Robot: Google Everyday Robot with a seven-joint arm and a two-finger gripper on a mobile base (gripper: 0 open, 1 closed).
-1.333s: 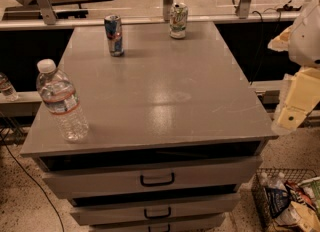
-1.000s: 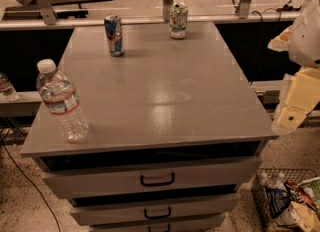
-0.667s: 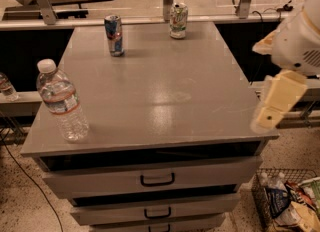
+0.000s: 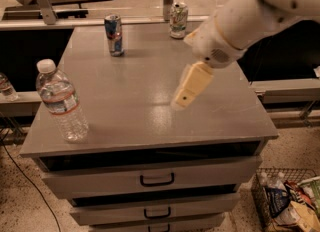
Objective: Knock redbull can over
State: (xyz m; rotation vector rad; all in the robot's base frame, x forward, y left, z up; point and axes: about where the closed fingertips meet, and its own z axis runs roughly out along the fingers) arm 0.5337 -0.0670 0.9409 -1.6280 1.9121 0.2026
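the redbull can (image 4: pixel 114 35) stands upright in the upper left part of the grey table top (image 4: pixel 130 96), near the back edge, with its silver top uppermost. you cannot see into it. to its right, at the top centre of the frame, a dented white-and-green can (image 4: pixel 178 20) also stands upright at the back edge. in the left of the frame, near the front edge, a clear water bottle (image 4: pixel 62 103) stands capped; it looks to hold water, but you cannot read the level. a second, smaller bottle (image 4: pixel 6 87) shows at the far left edge, off the table. in the lower right corner a wire basket (image 4: pixel 257 192) on the floor holds crumpled packets (image 4: pixel 287 202).

your gripper (image 4: pixel 191 87) hangs over the centre right of the table top, pointing down and left, on the end of the white arm (image 4: pixel 250 11) that comes in from the upper right corner. you cannot tell whether it is apart or together. it is well apart from the redbull can and touches nothing you can see.

against the frame just under a second ago, the gripper has swung in from beside the table's right edge to over its surface. both cans and the water bottle stand where they were.
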